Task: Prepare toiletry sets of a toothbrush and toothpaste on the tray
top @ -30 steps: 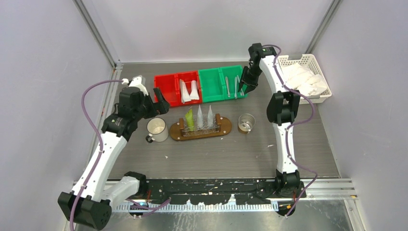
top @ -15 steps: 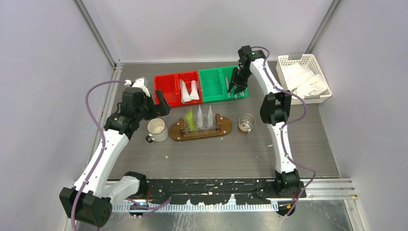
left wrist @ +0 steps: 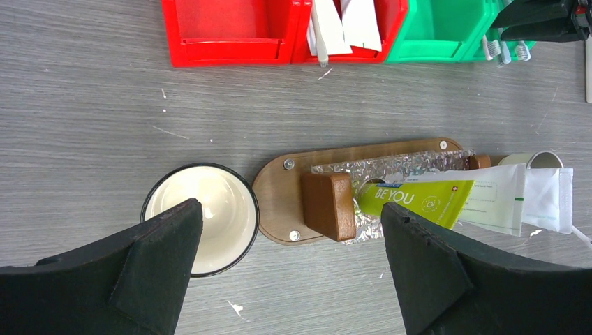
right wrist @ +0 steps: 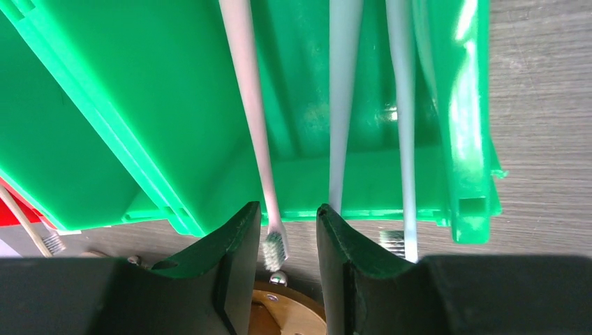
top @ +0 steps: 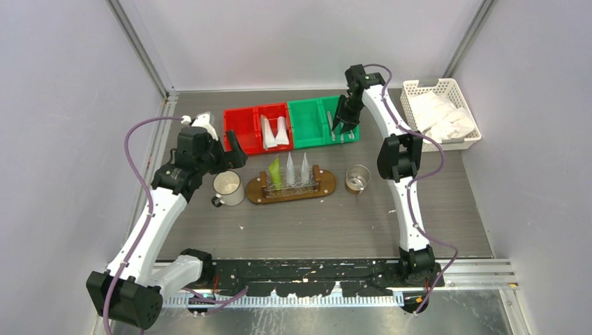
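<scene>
The wooden tray (top: pixel 325 186) holds three upright tubes: one yellow-green tube (top: pixel 276 173) and two whitish tubes (top: pixel 297 169). In the left wrist view the tray (left wrist: pixel 279 188) and the yellow-green tube (left wrist: pixel 426 199) lie below my open, empty left gripper (left wrist: pixel 290 213). My right gripper (top: pixel 342 124) hangs over the green bin (top: pixel 311 122). In the right wrist view its jaws (right wrist: pixel 286 234) stand slightly apart on either side of the bristle head of one silvery-white toothbrush (right wrist: pixel 248 105). Two more toothbrushes (right wrist: pixel 344 105) lie beside it in the bin (right wrist: pixel 126 105).
A red bin (top: pixel 241 129) holds two more whitish tubes (top: pixel 274 131). A white mug (top: pixel 228 188) stands left of the tray, a metal cup (top: pixel 357 179) right of it. A white basket (top: pixel 464 105) of white packets sits at the back right.
My right gripper has moved left over the green bin's right compartment and down to the toothbrushes. The left arm has shifted slightly and stays open.
</scene>
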Motion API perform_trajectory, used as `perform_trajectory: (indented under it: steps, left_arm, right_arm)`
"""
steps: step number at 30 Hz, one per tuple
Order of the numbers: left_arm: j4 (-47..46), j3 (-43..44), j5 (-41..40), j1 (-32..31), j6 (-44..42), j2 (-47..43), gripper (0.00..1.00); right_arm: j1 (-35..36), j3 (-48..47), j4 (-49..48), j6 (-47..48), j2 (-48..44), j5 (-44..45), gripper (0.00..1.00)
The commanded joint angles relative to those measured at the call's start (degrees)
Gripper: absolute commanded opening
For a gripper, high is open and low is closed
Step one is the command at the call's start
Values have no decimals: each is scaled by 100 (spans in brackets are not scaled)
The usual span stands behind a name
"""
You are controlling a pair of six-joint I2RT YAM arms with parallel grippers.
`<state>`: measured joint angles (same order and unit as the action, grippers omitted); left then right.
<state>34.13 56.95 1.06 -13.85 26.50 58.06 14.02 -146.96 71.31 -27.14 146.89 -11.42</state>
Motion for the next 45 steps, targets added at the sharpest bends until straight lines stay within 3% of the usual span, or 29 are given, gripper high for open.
perform_trajectory:
  steps: [1,11,22,45]
  left_arm:
    - [-94,4,-67,31,-105,-29,100]
    - [-104,-24,-62,31,-131,-6,100]
    - [-121,-45,-62,31,-112,3,100]
    - [-13,-47,-62,31,-93,-163,100]
  right_arm:
    - [-6,-201,-192,-64,-141,124,41]
    - [-30,-128,-547,-98,-389,239,41]
    - [-62,-60,-263,140,-417,766,41]
    - [-49,50,-238,199,127,607,38]
